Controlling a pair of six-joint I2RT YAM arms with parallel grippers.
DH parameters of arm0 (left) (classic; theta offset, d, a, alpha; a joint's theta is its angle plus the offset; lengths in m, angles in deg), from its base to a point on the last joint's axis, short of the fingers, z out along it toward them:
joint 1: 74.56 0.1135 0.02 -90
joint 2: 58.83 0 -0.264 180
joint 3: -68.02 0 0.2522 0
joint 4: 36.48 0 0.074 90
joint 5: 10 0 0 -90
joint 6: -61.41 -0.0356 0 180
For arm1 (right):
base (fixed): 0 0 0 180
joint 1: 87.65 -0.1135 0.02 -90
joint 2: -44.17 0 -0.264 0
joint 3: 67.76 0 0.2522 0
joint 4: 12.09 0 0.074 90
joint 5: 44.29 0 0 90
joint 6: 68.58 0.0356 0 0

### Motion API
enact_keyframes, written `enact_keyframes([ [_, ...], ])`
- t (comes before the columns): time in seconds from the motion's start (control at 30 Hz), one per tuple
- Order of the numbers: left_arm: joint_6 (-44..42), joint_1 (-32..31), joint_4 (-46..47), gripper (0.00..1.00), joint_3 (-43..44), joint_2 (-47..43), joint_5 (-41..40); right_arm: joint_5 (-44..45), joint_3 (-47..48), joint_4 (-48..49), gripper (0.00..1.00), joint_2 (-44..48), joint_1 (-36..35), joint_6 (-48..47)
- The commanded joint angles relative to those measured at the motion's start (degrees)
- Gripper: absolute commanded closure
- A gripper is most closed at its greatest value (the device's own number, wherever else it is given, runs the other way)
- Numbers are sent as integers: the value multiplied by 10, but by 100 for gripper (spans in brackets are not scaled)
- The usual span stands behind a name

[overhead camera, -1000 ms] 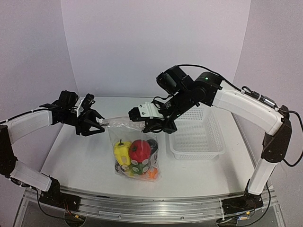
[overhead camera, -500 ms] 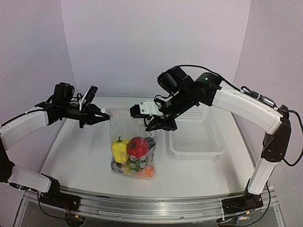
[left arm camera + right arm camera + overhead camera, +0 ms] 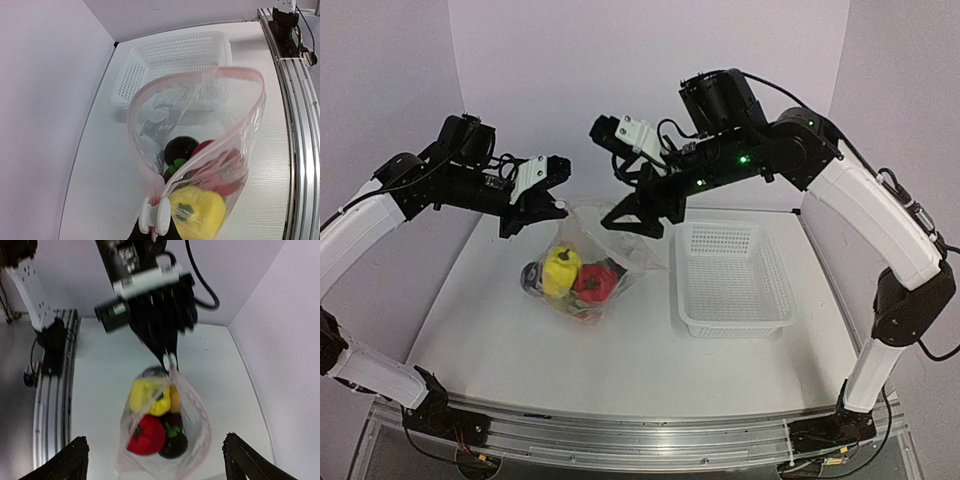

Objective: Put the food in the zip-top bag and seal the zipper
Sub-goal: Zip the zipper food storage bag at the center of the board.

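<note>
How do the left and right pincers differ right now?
The left pincer is shut on a corner of the zip-top bag; the right pincer is open and grips nothing. The left holds the bag up by its mouth; the right hangs spread wide above it. Both are raised and face each other across the bag.

Top looks down; close wrist views share bag [image 3: 610, 250].
</note>
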Motion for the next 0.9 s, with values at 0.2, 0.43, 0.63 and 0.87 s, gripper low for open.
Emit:
enact_keyframes([
  [0.2, 2, -49, -96, 100, 83, 11, -72, -27, -79, 228, 4, -41, -17, 140],
  [0.43, -34, -50, -105, 100, 63, -22, 26, -66, -112, 271, 4, -62, -17, 89],
  [0.63, -82, -49, -123, 100, 46, -43, 56, -126, -119, 271, 19, -86, -3, 81],
  [0.87, -44, -49, -89, 100, 30, -63, 64, -166, -191, 308, 50, -67, 10, 111],
])
